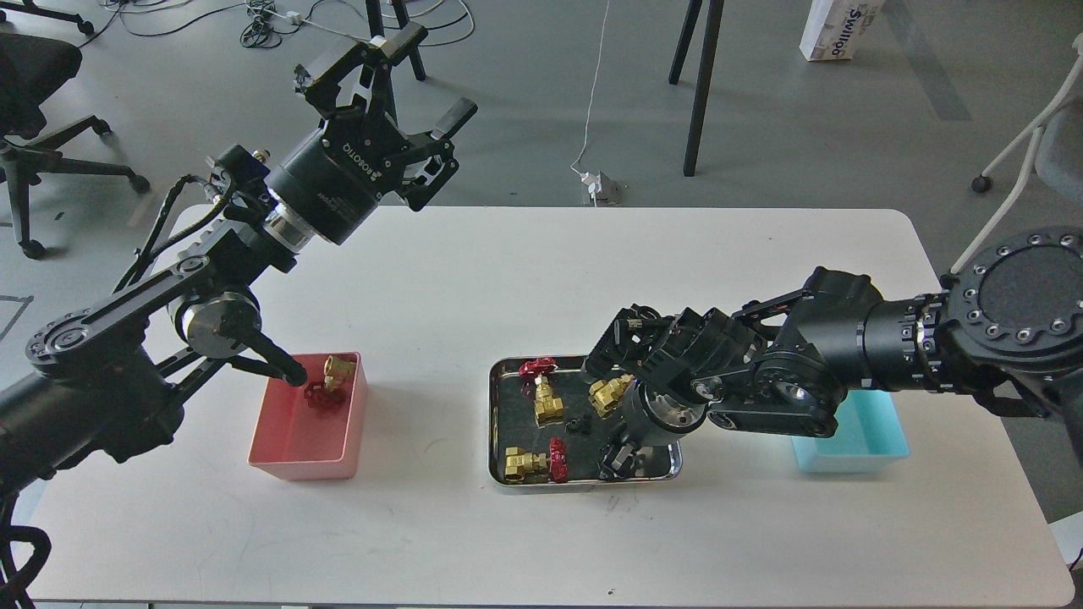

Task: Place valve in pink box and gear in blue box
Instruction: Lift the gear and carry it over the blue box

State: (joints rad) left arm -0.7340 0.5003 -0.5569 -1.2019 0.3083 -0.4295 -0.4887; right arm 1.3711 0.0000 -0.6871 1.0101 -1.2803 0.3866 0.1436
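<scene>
My right gripper [622,452] is down in the steel tray [499,423], seen end-on and dark under its own wrist, so I can't tell if the fingers are apart or together. Judging by the layout, the step in hand is a gear pick for the blue box [880,452], which sits just behind the right forearm, partly hidden.

The gear [577,425] lies near tray centre, tiny, black, close to a brass valve [548,404] w/ red handwheel; another valve [611,394] lies right by the wrist and a third [533,463] near the tray's front edge. To do it well I'd come straight down, fingers narrow, and pinch the gear alone — any sideways sweep probably knocks a valve.

Left gripper [398,101] is raised high over the surface's far left, fingers spread apart, holding nothing. One valve [332,382] is already in the pink box [300,465]. A left-arm link hangs over that box's rim — worth clearing before the next drop.
</scene>
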